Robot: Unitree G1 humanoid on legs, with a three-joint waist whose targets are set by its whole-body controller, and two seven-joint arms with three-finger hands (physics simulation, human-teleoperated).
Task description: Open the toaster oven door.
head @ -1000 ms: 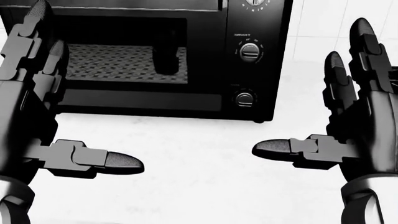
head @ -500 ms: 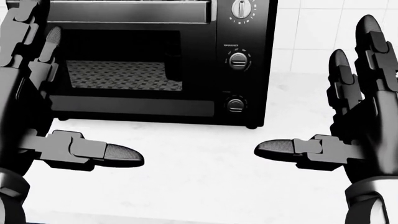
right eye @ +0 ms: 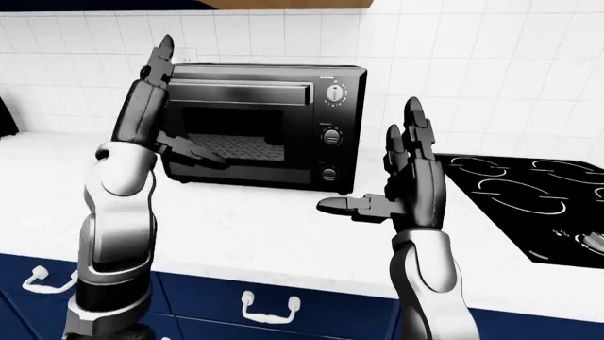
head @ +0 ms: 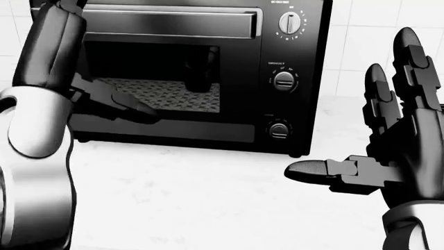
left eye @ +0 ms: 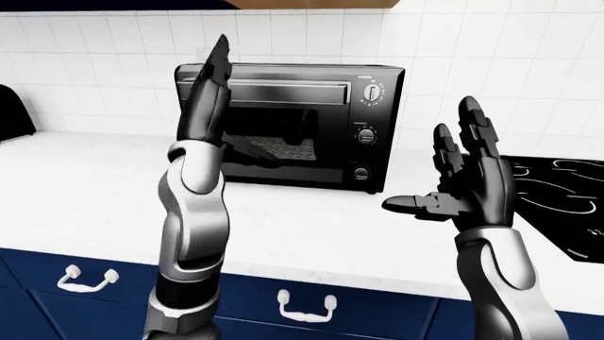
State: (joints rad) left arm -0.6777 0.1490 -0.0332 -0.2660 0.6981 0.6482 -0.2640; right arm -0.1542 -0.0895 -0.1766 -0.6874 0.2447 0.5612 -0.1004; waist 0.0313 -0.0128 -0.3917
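Note:
The black toaster oven [left eye: 311, 127] stands on the white counter [left eye: 94, 184] against the tiled wall. Its door [head: 166, 78] is closed, with a long bar handle [head: 173, 23] across the top. My left hand [left eye: 236, 106] is open and raised before the oven's left side. Its fingers point up past the top left corner, and its thumb [head: 118, 104] reaches toward the door glass. I cannot tell whether it touches. My right hand [left eye: 430, 159] is open and empty, held above the counter to the right of the oven.
Three knobs [head: 290, 23] run down the oven's right panel. A black cooktop [right eye: 529, 198] lies in the counter at the right. A dark object [left eye: 11, 113] stands at the left edge. Blue drawers with white handles [left eye: 306, 304] are below.
My left arm has lifted, so the hand now stands high against the oven's left side with the forearm in view. The camera has shifted a little. The right hand has hardly moved.

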